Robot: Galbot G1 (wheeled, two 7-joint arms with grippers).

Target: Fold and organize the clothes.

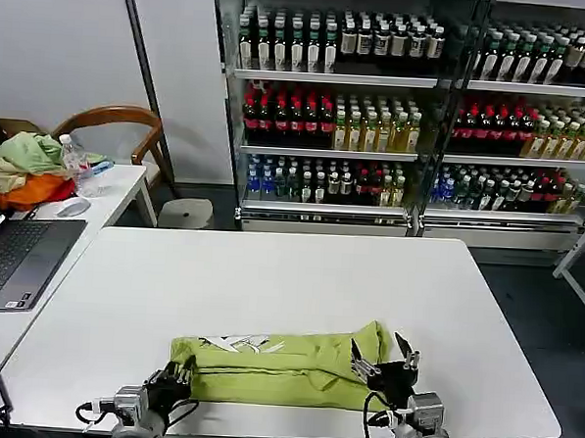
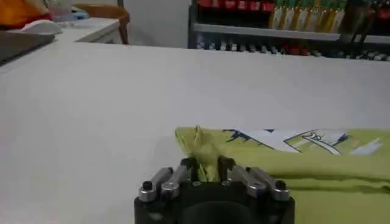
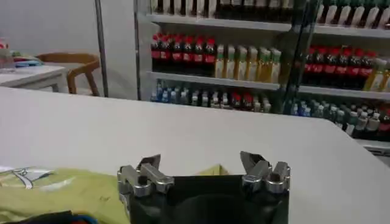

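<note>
Along the near edge of the white table [image 1: 269, 286] I see the lime T-shirt [image 1: 285, 366] lying folded into a long band, part of its printed graphic facing up. My left gripper [image 2: 207, 165] pinches the shirt's left end, a tuft of cloth standing between its closed fingers. My right gripper [image 1: 385, 359] sits at the shirt's right end with fingers spread apart, nothing between them.

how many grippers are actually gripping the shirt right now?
1. The left gripper pinches the T-shirt at its left end; the right gripper is open at the right end.
</note>
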